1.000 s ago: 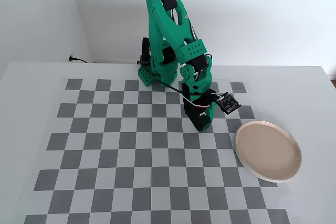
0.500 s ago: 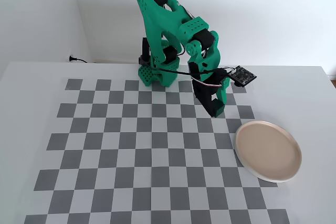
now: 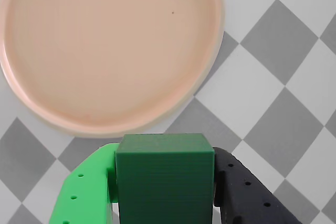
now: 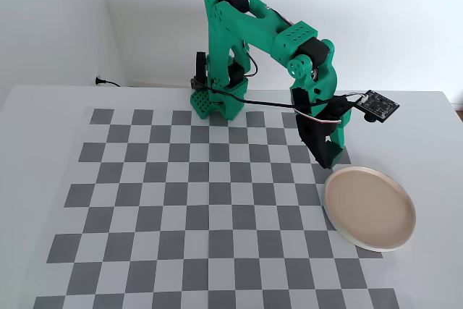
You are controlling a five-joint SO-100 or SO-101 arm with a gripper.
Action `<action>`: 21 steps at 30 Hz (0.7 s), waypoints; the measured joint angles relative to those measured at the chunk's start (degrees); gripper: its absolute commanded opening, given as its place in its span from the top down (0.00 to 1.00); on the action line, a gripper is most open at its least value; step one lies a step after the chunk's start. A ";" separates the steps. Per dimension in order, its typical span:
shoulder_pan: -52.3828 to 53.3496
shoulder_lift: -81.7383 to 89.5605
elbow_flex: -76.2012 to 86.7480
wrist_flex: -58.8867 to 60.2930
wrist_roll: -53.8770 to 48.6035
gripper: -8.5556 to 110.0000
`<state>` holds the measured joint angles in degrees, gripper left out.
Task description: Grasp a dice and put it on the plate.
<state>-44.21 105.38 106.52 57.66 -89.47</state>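
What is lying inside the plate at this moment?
The plate holds nothing: its pale inside is bare in both views apart from one tiny dark speck. The dice is clamped in the end effector beside the rim, not over it. No part of the plate's inside is covered.

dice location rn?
In the wrist view the dice sits clamped in the gripper, bottom center, just short of the plate; the fixed view shows it between the fingertips at the plate's upper-left edge.
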 measured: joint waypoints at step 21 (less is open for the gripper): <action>-4.31 -54.05 -55.90 10.28 2.72 0.92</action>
<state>-48.52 51.33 50.62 67.94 -86.75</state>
